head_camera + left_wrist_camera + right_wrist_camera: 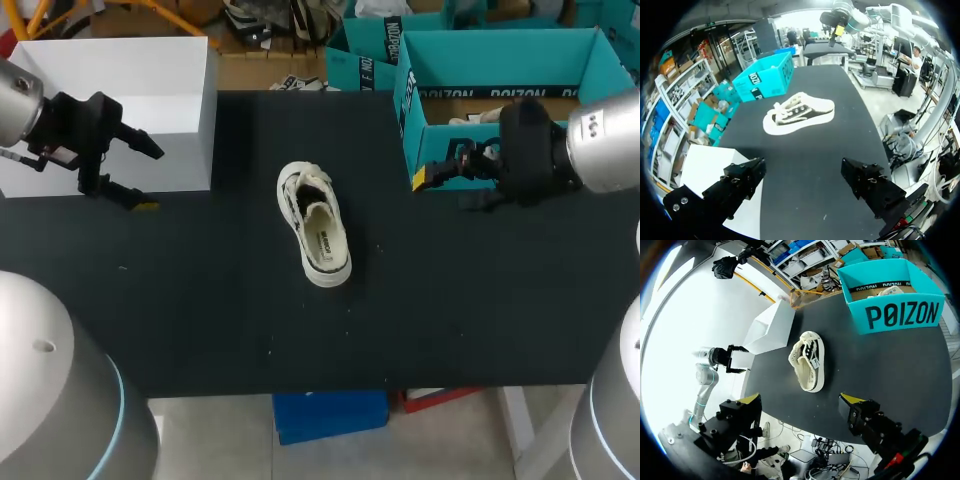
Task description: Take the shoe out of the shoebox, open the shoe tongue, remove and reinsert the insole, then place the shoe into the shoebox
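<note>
A cream low-top shoe (315,227) lies upright on the black table, near its middle, toe toward the back edge. The teal shoebox (500,55) stands open at the back right, with something pale inside it (487,117). My right gripper (445,188) hovers open just in front of the box, well right of the shoe. At the far left my left gripper (140,178) is open beside a white box. Each wrist view has the shoe (799,112) (809,360) some way ahead of open, empty fingers (746,176) (855,405), with the shoebox (765,77) (895,310) beyond it.
A white box (120,90) stands at the back left of the table (220,310), close behind my left gripper; it shows again (710,172) (767,327) in the wrist views. More teal boxes (365,50) sit past the table's far edge.
</note>
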